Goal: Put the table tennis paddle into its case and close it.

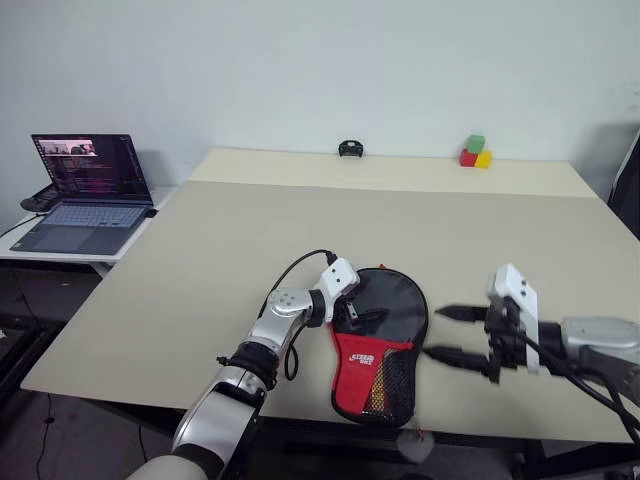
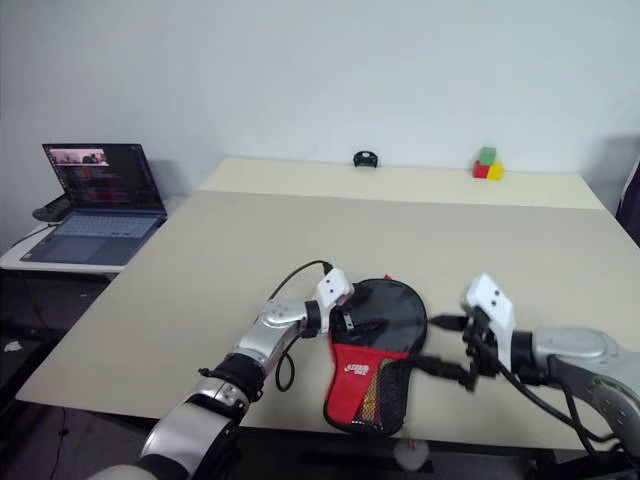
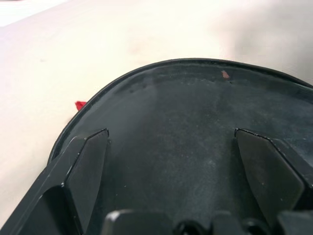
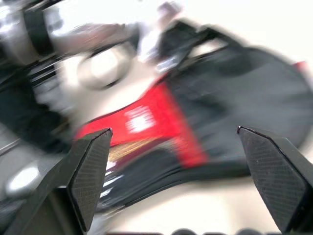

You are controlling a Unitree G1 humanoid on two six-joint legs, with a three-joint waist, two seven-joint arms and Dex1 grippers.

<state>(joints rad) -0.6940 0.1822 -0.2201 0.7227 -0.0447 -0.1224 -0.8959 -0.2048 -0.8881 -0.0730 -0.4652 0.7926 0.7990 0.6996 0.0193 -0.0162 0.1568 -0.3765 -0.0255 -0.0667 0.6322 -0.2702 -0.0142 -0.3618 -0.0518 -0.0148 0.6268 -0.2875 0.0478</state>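
The case (image 1: 378, 352) lies flat near the table's front edge: a round black part farther from me, a red panel with white lettering and mesh nearer to me. The table tennis paddle is hidden. My left gripper (image 1: 362, 316) hovers over the left side of the case's round black part, open; in the left wrist view its fingers (image 3: 88, 166) stand wide apart above that black surface. My right gripper (image 1: 436, 332) is open in the air just right of the case, pointing at it, with nothing between its fingers (image 4: 90, 171).
An open laptop (image 1: 90, 190) sits on a side table to the left. Coloured blocks (image 1: 475, 152) and a small black object (image 1: 349, 149) stand at the table's far edge. The case's near end reaches the table's front edge (image 1: 200, 392).
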